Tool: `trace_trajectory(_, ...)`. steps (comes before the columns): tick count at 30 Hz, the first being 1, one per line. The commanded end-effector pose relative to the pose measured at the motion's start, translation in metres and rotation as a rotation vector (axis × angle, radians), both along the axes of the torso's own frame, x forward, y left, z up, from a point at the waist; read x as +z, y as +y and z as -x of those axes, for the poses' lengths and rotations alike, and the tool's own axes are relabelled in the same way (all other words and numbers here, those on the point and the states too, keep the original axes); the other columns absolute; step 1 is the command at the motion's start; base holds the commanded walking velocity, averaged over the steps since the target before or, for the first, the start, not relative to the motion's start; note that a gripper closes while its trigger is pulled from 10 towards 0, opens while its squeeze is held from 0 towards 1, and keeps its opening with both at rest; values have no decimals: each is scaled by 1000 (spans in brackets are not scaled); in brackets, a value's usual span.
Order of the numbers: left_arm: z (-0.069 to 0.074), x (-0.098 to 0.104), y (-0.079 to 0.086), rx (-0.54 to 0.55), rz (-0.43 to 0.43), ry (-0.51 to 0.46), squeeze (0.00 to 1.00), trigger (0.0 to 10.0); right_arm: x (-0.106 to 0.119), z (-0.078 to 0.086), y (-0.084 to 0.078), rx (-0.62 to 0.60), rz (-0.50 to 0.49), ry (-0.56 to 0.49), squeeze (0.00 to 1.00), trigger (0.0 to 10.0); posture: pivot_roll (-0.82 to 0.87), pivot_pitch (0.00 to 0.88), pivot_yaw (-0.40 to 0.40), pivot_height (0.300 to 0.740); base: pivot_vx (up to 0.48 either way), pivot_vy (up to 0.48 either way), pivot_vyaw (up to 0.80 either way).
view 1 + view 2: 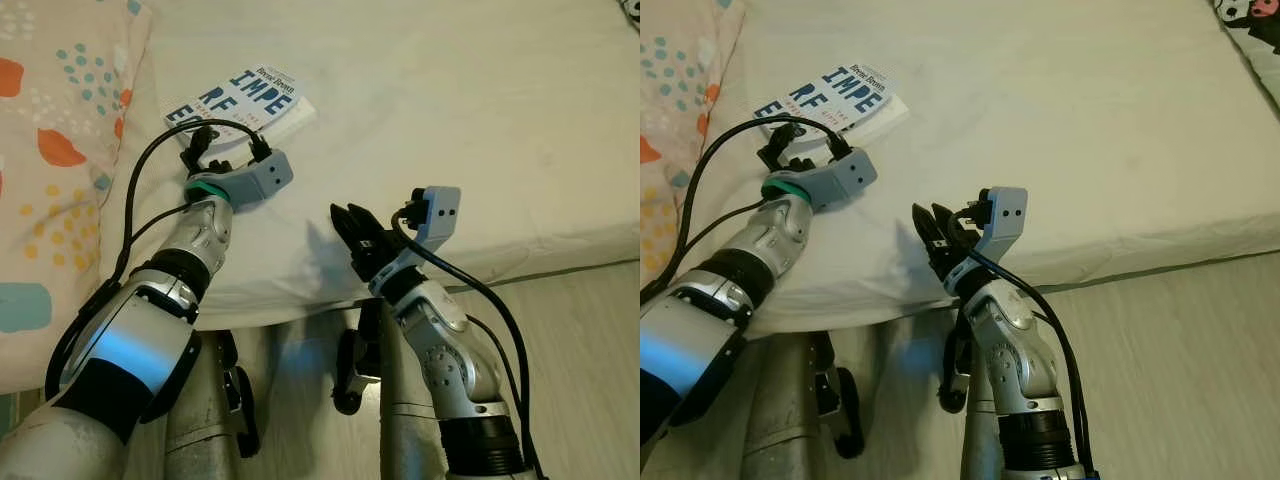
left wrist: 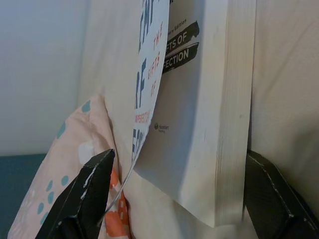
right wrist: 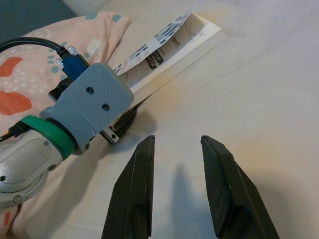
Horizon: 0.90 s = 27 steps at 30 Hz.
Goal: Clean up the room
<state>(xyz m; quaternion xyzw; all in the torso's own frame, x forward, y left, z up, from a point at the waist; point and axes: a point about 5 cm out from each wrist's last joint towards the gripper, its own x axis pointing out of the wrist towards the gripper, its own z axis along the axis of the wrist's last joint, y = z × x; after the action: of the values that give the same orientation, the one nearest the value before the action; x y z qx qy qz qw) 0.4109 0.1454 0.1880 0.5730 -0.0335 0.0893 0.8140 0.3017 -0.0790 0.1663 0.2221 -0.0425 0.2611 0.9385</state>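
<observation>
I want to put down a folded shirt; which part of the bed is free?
The bed is bare from the book across to the robot's right. It is crowded near the pillow, where the left end effector straddles the book.

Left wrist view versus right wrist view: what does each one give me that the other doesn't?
Left wrist alone: the book's page edge between the left gripper's open fingers, one on each side, and its cover lifted off the pages. Right wrist alone: the left gripper's grey wrist housing from outside, and the right gripper open over bare bed sheet. Both: the book, patterned pillow and sheet.
</observation>
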Motion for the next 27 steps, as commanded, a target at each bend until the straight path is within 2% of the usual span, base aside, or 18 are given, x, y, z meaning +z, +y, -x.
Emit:
trace_trajectory(1,6,-19,14,48,-11,54,714,0,-8,4,-1,-6,-7,33,0,10000,-129,414,53,585,0,0,0)
trace_trajectory(11,9,-24,11,32,-22,23,686,0,-7,2,-1,-6,-9,30,0,10000,-125,407,51,585,0,0,0)
trace_trajectory(12,9,-25,11,32,-29,22,596,0,-7,2,-1,-6,-8,29,0,10000,-124,405,51,585,0,0,0)
trace_trajectory(13,10,-27,11,34,-39,26,412,784,-7,2,-1,-6,-8,29,0,10000,-124,404,49,585,0,0,0)
trace_trajectory(14,10,-27,11,34,-39,26,412,784,-7,2,-1,-6,-8,29,0,10000,-124,404,49,585,0,0,0)
trace_trajectory(15,10,-28,11,40,-47,34,0,3804,-7,1,-1,-5,-8,29,0,10000,-125,402,48,585,0,0,0)
trace_trajectory(16,10,-28,11,40,-47,34,0,3804,-7,1,-1,-5,-8,29,0,10000,-125,402,48,585,0,0,0)
trace_trajectory(17,11,-30,13,50,-48,43,0,10000,-7,1,-1,-4,-7,28,0,10000,-126,400,46,585,0,0,0)
trace_trajectory(19,11,-30,13,50,-48,43,0,10000,-7,1,-1,-4,-7,28,0,10000,-126,400,46,585,0,0,0)
trace_trajectory(22,9,-24,21,86,-37,27,0,10000,-5,0,-1,-3,-5,25,0,10000,-127,395,44,585,0,0,0)
trace_trajectory(23,8,-18,25,95,-37,10,0,2000,-5,0,-1,-2,-4,23,0,10000,-122,390,45,585,0,0,0)
trace_trajectory(24,8,-18,25,95,-37,10,0,2000,-5,0,-1,-2,-4,23,0,10000,-122,390,45,585,0,0,0)
trace_trajectory(25,6,-13,28,98,-37,-5,0,0,-5,0,-1,-1,-4,23,0,10000,-122,390,45,585,0,0,0)
trace_trajectory(27,6,-10,29,98,-37,-13,0,0,-5,0,-1,-1,-4,22,0,10000,-122,390,45,585,0,0,0)
